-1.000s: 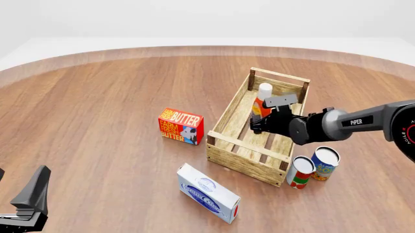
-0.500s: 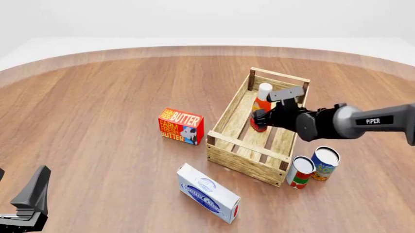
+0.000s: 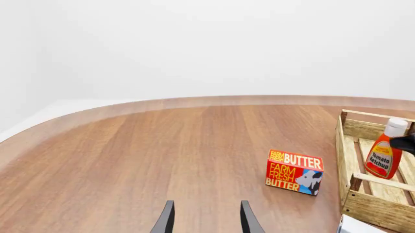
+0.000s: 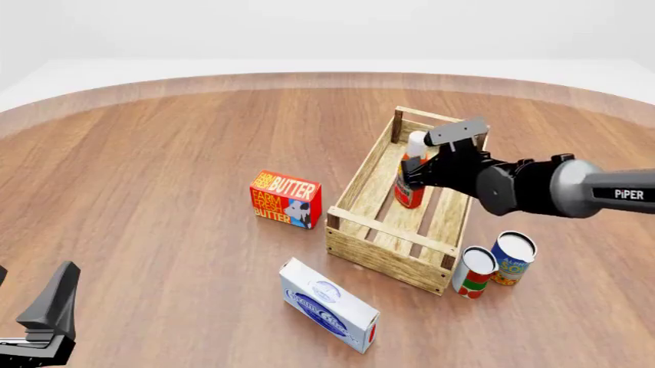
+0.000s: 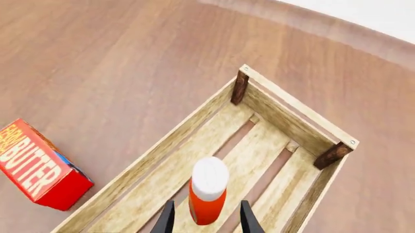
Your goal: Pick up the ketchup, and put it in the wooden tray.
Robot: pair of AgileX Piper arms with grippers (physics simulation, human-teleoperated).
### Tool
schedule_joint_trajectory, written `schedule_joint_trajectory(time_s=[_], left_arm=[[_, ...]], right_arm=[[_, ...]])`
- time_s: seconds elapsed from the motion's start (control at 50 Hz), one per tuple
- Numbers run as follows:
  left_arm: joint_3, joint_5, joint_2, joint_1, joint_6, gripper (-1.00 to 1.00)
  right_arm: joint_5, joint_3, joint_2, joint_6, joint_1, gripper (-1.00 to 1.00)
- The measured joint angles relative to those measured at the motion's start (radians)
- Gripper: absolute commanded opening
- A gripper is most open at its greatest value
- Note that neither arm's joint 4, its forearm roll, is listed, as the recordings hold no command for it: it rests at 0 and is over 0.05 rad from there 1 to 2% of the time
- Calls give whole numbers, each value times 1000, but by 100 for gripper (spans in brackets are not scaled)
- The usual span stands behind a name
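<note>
The ketchup (image 4: pixel 409 195), a slim red-orange bottle with a white cap, stands upright on the slats inside the wooden tray (image 4: pixel 389 227), toward its far end. My right gripper (image 4: pixel 416 176) straddles the bottle. In the right wrist view its fingers (image 5: pixel 167 218) stand apart on either side of the ketchup (image 5: pixel 207 199), with a gap to each, so it is open. The left wrist view shows the ketchup (image 3: pixel 382 156) inside the tray (image 3: pixel 372 209). My left gripper (image 3: pixel 205 221) is open and empty near the front left corner (image 4: pixel 60 287).
A red-orange butter box (image 4: pixel 285 198) stands left of the tray. A white-and-blue box (image 4: pixel 327 305) lies in front of it. Two cans, one red and white (image 4: pixel 474 271) and one blue (image 4: pixel 513 257), stand by the tray's near right corner.
My right gripper stayed at the ketchup toward the tray's far end. The bottle still stands on the slats with the fingers apart around it. The left arm has not moved.
</note>
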Motion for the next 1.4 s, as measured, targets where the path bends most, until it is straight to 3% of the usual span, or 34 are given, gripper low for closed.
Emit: schedule_joint_trajectory(time_s=[0.36, 0.64, 1.18, 1.4], left_arm=[[0, 0, 0, 0, 0, 100], [0, 0, 0, 0, 0, 100], [0, 0, 0, 0, 0, 100], [0, 0, 0, 0, 0, 100]], right_arm=[[47, 4, -106, -31, 9, 100], [56, 78, -211, -40, 25, 100], [96, 454, -687, -42, 51, 100], [199, 632, -1001, -48, 37, 100]])
